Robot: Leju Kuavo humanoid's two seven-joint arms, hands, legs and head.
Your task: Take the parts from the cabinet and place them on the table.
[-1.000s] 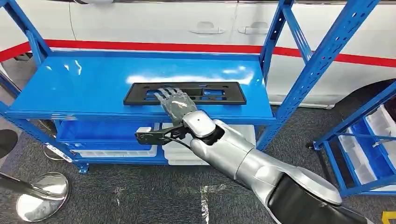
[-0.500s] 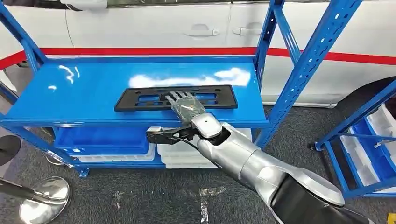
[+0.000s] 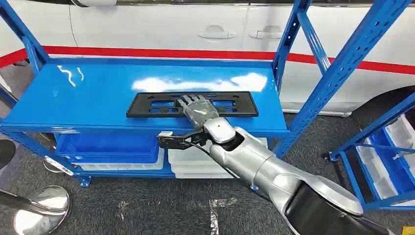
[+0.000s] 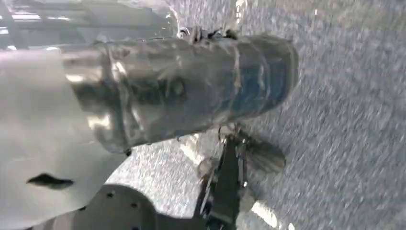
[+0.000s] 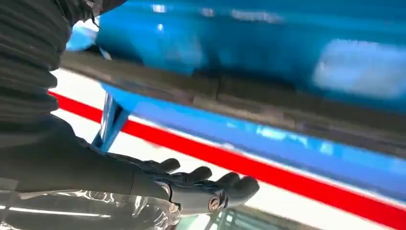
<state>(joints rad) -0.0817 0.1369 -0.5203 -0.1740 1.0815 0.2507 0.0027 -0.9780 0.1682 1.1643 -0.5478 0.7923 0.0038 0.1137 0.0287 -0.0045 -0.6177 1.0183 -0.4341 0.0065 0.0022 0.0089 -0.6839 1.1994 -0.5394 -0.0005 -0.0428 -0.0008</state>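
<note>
No text, label, brand, number or sign can be read in any view; the white car body (image 3: pixel 161 27) across the top of the head view carries only a plain red stripe (image 3: pixel 147 51), and the black part (image 3: pixel 147 105) on the blue shelf (image 3: pixel 88 93) bears no legible marking

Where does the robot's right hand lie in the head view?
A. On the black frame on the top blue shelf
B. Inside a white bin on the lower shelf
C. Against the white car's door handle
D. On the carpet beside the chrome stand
A: the right hand lies flat over the middle of the black frame, which rests on the top shelf of the blue rack.
</note>
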